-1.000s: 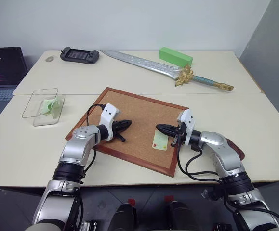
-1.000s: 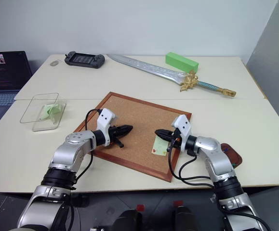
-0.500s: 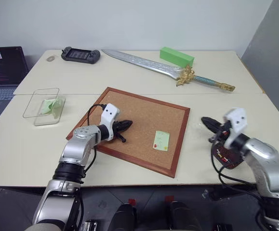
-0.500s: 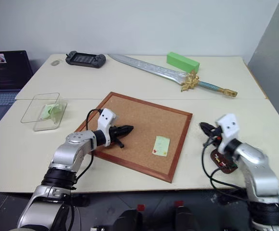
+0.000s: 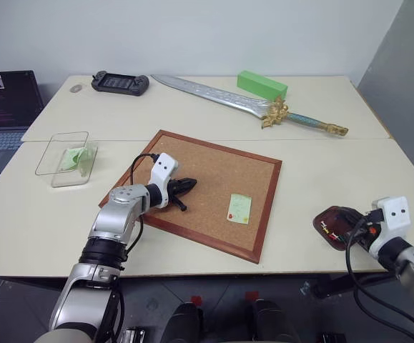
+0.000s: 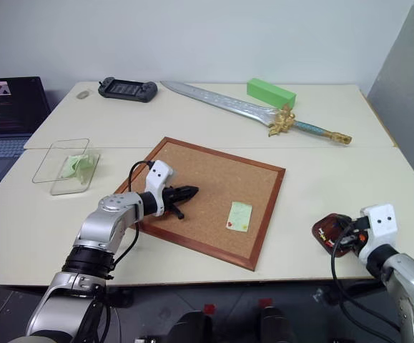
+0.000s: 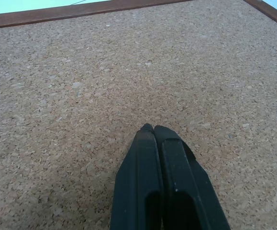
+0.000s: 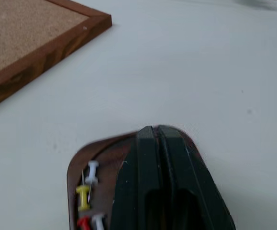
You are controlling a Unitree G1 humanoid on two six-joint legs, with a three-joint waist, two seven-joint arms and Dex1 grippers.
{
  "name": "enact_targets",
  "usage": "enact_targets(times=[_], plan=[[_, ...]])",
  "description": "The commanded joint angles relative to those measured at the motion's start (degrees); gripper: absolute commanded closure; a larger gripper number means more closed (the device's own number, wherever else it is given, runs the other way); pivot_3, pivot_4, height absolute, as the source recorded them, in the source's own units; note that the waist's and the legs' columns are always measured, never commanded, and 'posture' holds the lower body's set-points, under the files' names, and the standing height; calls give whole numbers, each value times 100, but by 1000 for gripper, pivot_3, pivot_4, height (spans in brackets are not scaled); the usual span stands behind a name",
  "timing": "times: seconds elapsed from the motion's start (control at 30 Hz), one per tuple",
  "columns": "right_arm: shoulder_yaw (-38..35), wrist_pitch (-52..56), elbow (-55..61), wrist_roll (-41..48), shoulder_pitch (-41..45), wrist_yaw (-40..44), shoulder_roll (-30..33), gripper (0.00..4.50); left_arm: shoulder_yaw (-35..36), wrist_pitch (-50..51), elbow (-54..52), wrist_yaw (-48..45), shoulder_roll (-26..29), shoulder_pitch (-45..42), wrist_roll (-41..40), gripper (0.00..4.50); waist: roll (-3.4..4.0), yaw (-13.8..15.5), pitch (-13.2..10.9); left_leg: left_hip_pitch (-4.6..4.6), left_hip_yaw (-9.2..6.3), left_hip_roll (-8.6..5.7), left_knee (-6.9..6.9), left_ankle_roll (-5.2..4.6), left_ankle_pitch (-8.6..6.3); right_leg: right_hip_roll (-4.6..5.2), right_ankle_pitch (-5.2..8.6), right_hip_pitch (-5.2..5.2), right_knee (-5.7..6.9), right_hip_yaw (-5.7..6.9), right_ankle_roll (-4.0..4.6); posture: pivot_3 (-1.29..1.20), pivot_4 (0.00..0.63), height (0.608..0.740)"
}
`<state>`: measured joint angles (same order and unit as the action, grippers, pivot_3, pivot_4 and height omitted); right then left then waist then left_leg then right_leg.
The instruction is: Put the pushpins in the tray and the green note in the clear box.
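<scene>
The left gripper has its fingers pressed together with nothing between them. It hangs over the near-left part of the corkboard; whether the tips touch the cork cannot be told. Its wrist view shows the two black fingers meeting at the tip above bare cork, with the board's red-brown frame beyond.

The right gripper is pressed shut too and holds nothing. It sits right above the tray, which lies on the bench off the board's near-right corner. Whether it touches the tray is unclear.

The note lies flat on the cork, between the two grippers and nearer the left one. A small red pin head shows at the note's near corner. A crumpled pale green slip lies inside the box, well out to the left of the left gripper.

The right wrist view shows up close what the head views show only small: white, yellow and red pins lying in the tray beside the fingers. The head views alone take in the sword, the green block, the handheld console and the laptop at the far side.
</scene>
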<state>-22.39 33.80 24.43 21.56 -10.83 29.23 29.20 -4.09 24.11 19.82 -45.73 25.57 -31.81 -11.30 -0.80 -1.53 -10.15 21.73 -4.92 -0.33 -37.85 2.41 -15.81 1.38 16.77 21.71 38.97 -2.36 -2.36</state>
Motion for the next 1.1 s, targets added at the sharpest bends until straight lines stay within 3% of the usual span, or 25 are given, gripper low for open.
enact_targets(times=[0.03, 0.17, 0.43, 0.7, 0.97, 1.1], plan=[[-207, -160, 165, 93, -97, -48, -11, 4490, -145, 42, 144, -58, -12, 60, 129, 4500, 2, -1, 1, 0, 1, 0, 0, 0, 0, 0, 0, -1, 0, 0, 0, 0, 150, 740], [-214, -190, 125, 120, -94, -83, -13, 3975, -167, 13, 173, -58, -31, -2, 149, 4500, 3, 4, 2, 0, 9, 0, 0, 0, 0, -1, 0, 0, 0, 1, 0, 0, 150, 740], [-156, -225, 115, 63, -60, -81, 24, 2261, -152, -14, 196, -79, -1, -20, 160, 4500, 3, 8, 2, 1, 10, 0, 0, 0, 0, -1, 0, -1, 0, 2, 0, 0, 150, 740], [-182, -423, 203, 149, 6, 151, 131, 2261, -143, -14, 188, -103, 2, -12, 167, 4500, 3, 8, 2, 1, 10, 0, 0, 0, 0, -1, 0, -1, -1, 2, 0, 0, 150, 740], [977, -935, 719, 374, 292, 1549, 695, 2261, -145, -78, 274, -103, -37, -60, 206, 4500, 3, 7, 2, 0, 11, -1, 0, 0, 0, -9, 1, -3, -2, 6, -2, 0, 150, 740], [1833, -1135, 423, 195, 840, 1791, 561, 2261, -154, -90, 289, -111, -52, -64, 221, 4500, 0, 13, 0, 0, 10, -1, -2, 0, 0, -7, 1, -6, -4, 7, -2, 0, 150, 740]])
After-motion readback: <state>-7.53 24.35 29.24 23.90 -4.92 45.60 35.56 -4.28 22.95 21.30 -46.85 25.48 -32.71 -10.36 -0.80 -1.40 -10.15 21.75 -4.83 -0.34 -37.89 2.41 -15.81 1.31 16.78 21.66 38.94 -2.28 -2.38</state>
